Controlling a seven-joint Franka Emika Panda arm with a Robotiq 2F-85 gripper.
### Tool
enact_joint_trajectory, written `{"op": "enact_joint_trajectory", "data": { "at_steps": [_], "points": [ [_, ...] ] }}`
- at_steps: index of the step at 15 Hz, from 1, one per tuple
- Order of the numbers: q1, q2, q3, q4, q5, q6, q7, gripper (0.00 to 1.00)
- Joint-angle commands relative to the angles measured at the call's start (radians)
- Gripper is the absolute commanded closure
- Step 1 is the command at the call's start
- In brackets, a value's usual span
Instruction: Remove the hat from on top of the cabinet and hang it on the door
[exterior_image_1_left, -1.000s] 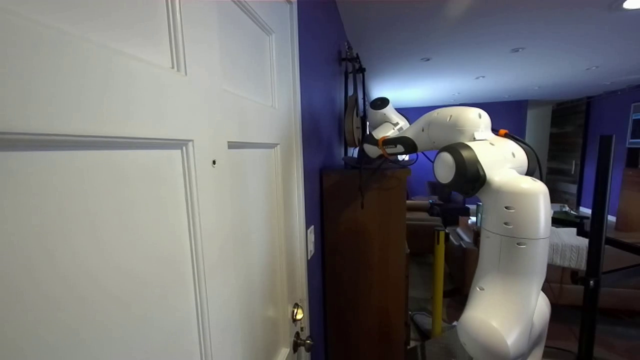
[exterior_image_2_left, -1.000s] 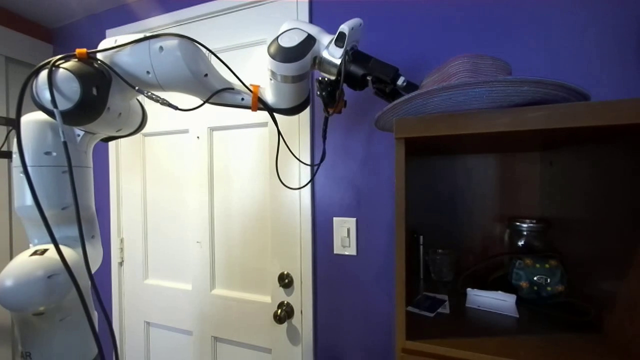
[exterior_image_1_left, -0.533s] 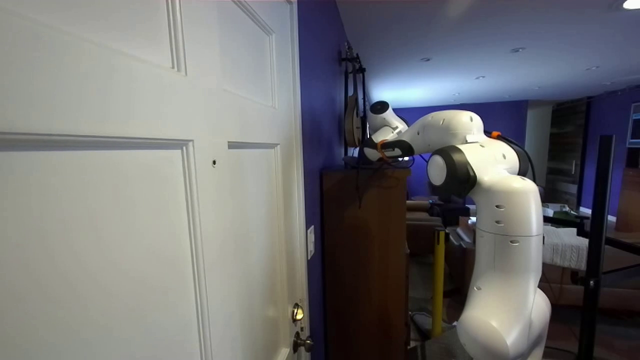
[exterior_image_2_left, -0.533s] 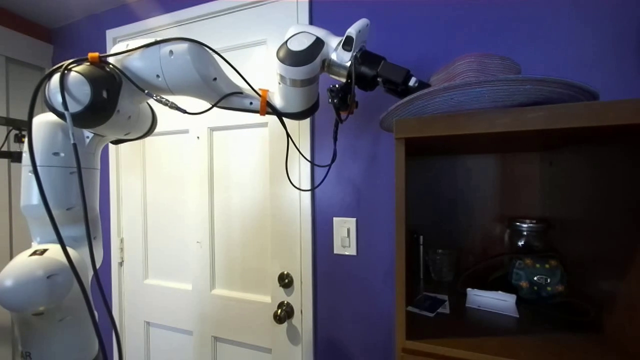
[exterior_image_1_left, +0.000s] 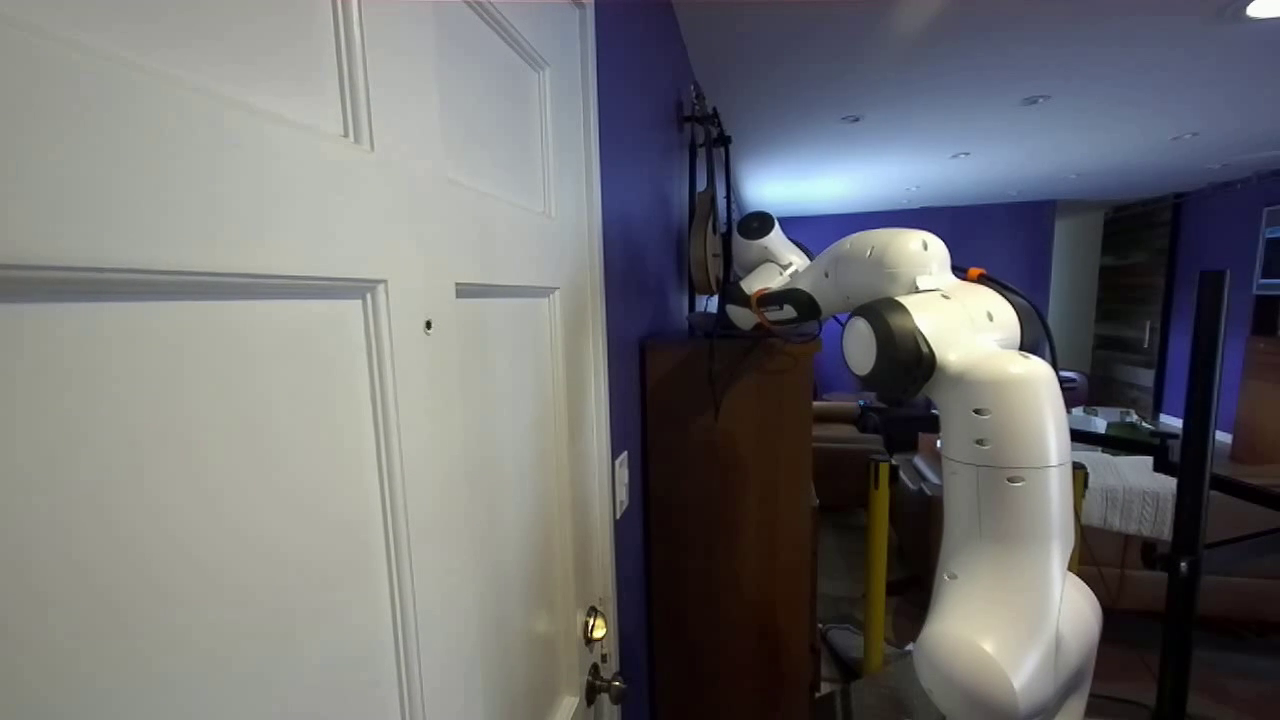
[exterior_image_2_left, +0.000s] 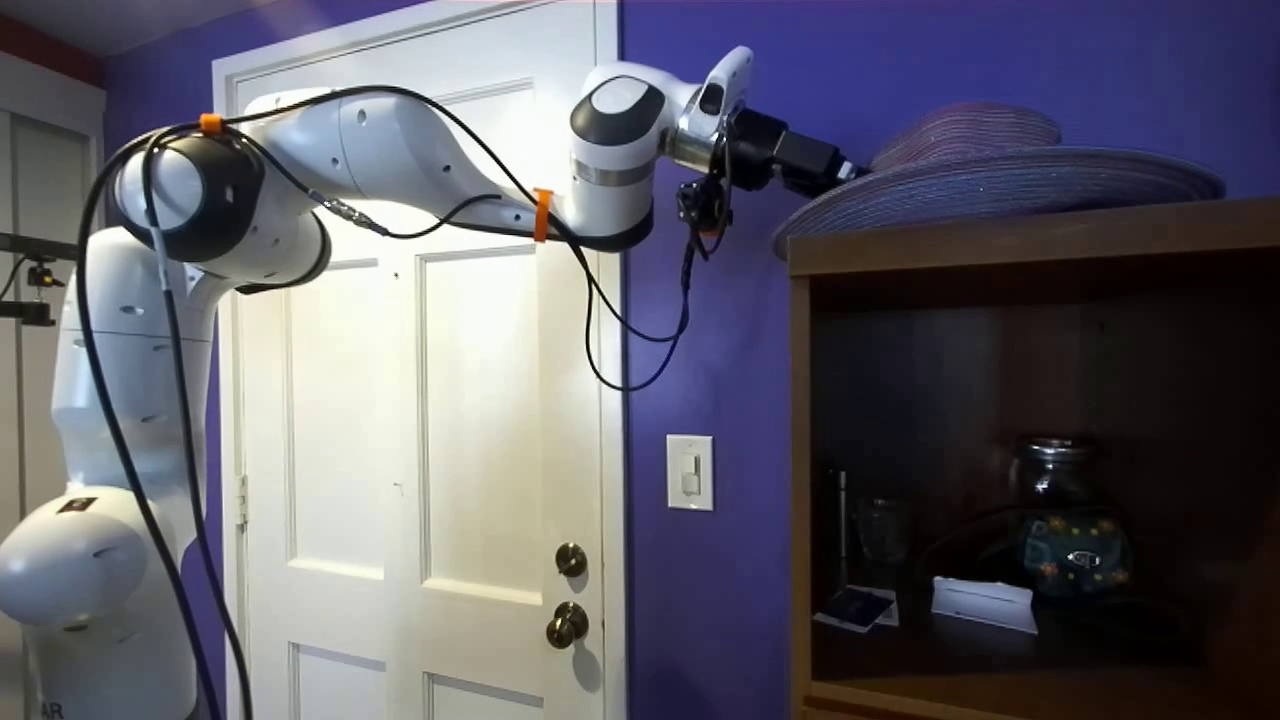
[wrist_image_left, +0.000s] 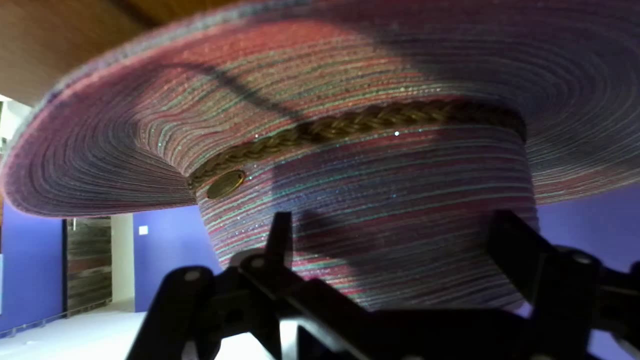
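A wide-brimmed woven straw hat (exterior_image_2_left: 990, 180) with pinkish-purple stripes lies on top of the brown wooden cabinet (exterior_image_2_left: 1040, 236). Its near brim sticks out past the cabinet's edge. In the wrist view, which stands upside down, the hat (wrist_image_left: 380, 170) fills most of the picture, with a brown braided band and a small oval badge. My gripper (exterior_image_2_left: 848, 172) is at the crown's side, above the brim. In the wrist view the gripper (wrist_image_left: 393, 220) is open, its fingers apart in front of the crown with nothing clamped between them. The white panelled door (exterior_image_2_left: 480, 430) stands behind the arm.
The cabinet's side (exterior_image_1_left: 730, 520) faces the door (exterior_image_1_left: 200, 450) in an exterior view. A purple wall (exterior_image_2_left: 700, 330) with a light switch (exterior_image_2_left: 690, 472) lies between door and cabinet. A cable loop (exterior_image_2_left: 640, 385) hangs below the wrist. A guitar (exterior_image_1_left: 706, 240) hangs behind the cabinet.
In the exterior views the arm has moved forward, toward the cabinet. The hat has slid the same way across the cabinet top, and its brim overhangs the edge less.
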Motion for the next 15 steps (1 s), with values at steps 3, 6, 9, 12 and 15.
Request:
{"op": "enact_joint_trajectory", "data": {
  "at_steps": [3,6,9,12,15],
  "points": [
    [-0.006,0.051,-0.005,0.050,0.003,0.020,0.016,0.31],
    [-0.008,0.060,-0.006,0.060,0.005,0.023,0.011,0.55],
    [-0.008,0.061,-0.004,0.066,0.008,0.023,0.002,0.75],
    [-0.009,0.059,-0.002,0.069,0.019,0.016,-0.010,0.95],
    [-0.007,0.051,0.001,0.064,0.023,0.009,-0.020,1.00]
  ]
}}
